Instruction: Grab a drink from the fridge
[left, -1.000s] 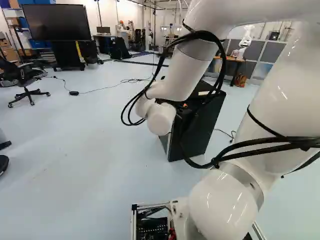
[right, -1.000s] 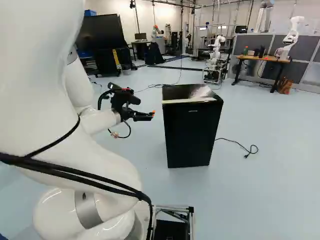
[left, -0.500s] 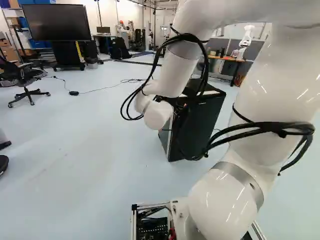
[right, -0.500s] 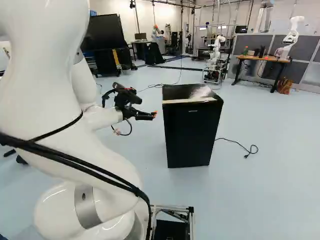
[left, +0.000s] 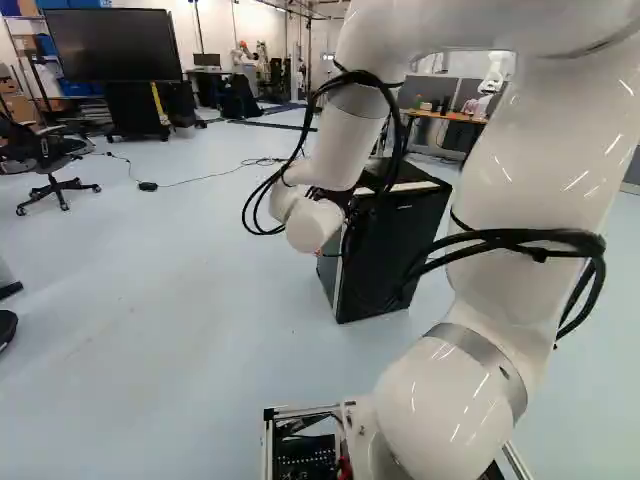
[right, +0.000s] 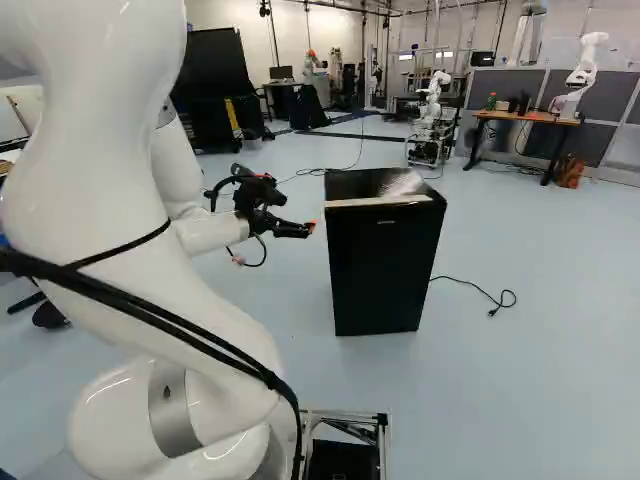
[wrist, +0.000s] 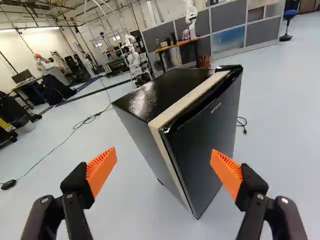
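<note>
Jaws spread, orange pads (wrist: 101, 171) gripping nothing. Fridge (right: 385, 265) near them, just right of centre in right base view; likely heavy. Door (wrist: 207, 142) shut, probably stiff to pull, face likely slippery: hook side edge (wrist: 176, 162). Drink unseen, presumably inside.

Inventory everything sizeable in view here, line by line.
Fridge: one, black, on floor
Floor: one, pale blue-grey, throughout
Cords: at least two, black, floor near fridge
Desk: one, orange-brown top, beyond fridge
Partitions: several, grey, behind desk
Another robot: one, white, on desk
Screen: one, black, left base view, far left
Chair: one, black, near screen
Arm: one, white, before fridge
Gripper: one, black-orange, jaws open, near fridge
</note>
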